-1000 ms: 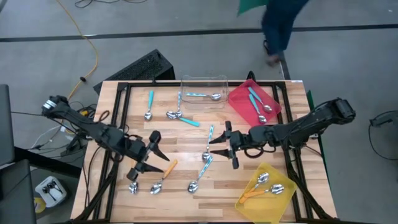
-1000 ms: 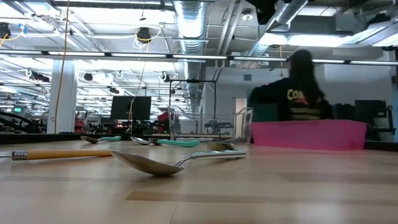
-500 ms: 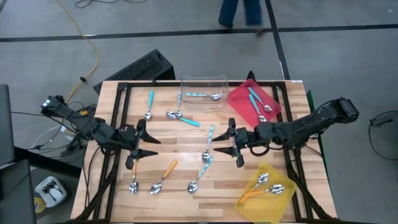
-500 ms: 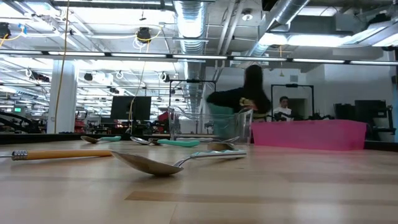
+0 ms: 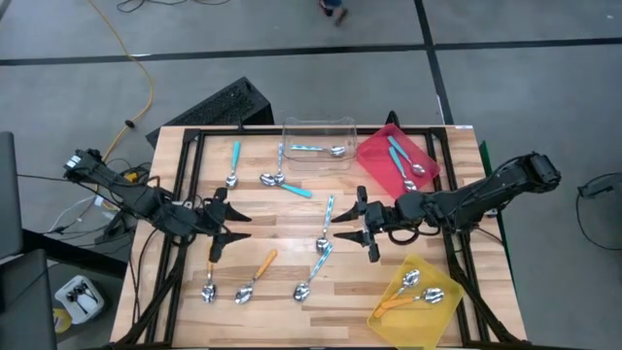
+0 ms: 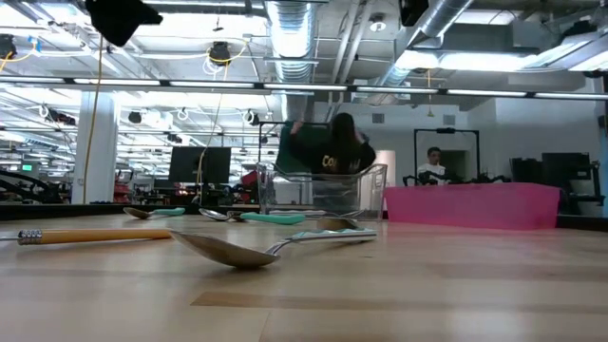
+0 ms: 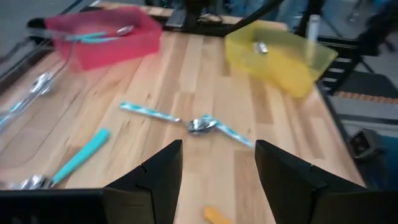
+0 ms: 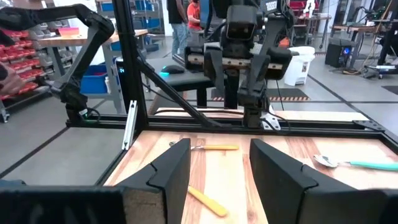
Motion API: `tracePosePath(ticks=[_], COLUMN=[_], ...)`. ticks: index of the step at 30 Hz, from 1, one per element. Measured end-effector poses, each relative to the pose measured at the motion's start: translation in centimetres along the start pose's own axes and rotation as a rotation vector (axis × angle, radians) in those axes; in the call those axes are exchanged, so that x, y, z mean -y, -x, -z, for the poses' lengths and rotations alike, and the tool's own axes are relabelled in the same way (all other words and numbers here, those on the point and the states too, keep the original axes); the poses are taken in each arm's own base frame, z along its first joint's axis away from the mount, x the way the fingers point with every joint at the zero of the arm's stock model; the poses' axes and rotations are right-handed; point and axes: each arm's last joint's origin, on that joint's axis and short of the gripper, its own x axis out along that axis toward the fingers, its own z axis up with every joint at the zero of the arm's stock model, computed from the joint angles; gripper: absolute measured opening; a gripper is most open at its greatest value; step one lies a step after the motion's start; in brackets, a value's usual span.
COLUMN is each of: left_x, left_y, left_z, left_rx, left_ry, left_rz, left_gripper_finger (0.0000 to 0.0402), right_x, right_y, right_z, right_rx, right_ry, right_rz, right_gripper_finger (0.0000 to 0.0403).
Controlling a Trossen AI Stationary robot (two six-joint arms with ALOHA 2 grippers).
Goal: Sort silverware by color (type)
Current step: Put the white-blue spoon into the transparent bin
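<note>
Twelve spoons were in sight from above, four of each color. Of the orange spoons, two lay on the table toward its near left, and two lay in the yellow tray. Of the teal spoons, one lay at the far left of the table, one lay near the middle, and two lay in the red tray. Of the light-blue striped spoons, one lay in the clear tray, one just beside that tray, and two near the table's middle. There were three trays in all.

The left gripper hung over the left part of the table, jaws spread and holding nothing. The right gripper faced it from the right, just beside the striped spoon in the middle, jaws likewise spread and empty.

A second before, the left gripper had been nearer the front edge, over the orange spoons; it had since drawn back toward the left and away from them. The right gripper had barely shifted, and no spoon had moved. In the room behind, a person had crossed from the right to behind the clear tray.
</note>
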Motion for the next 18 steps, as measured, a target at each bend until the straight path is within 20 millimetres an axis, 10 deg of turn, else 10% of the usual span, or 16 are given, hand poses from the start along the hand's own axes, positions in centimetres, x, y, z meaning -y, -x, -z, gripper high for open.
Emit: tracePosePath(ticks=[18], left_x=[0.0], left_y=[-2.1], left_z=[2.8], left_rx=[-0.054], left_ry=[0.115], left_rz=[-0.039], left_gripper_finger=[0.0185], right_x=[0.0], right_y=[0.0], right_z=[0.7], right_rx=[-0.072], right_ry=[-0.018], right_rz=[0.004], right_gripper_finger=[0.0188])
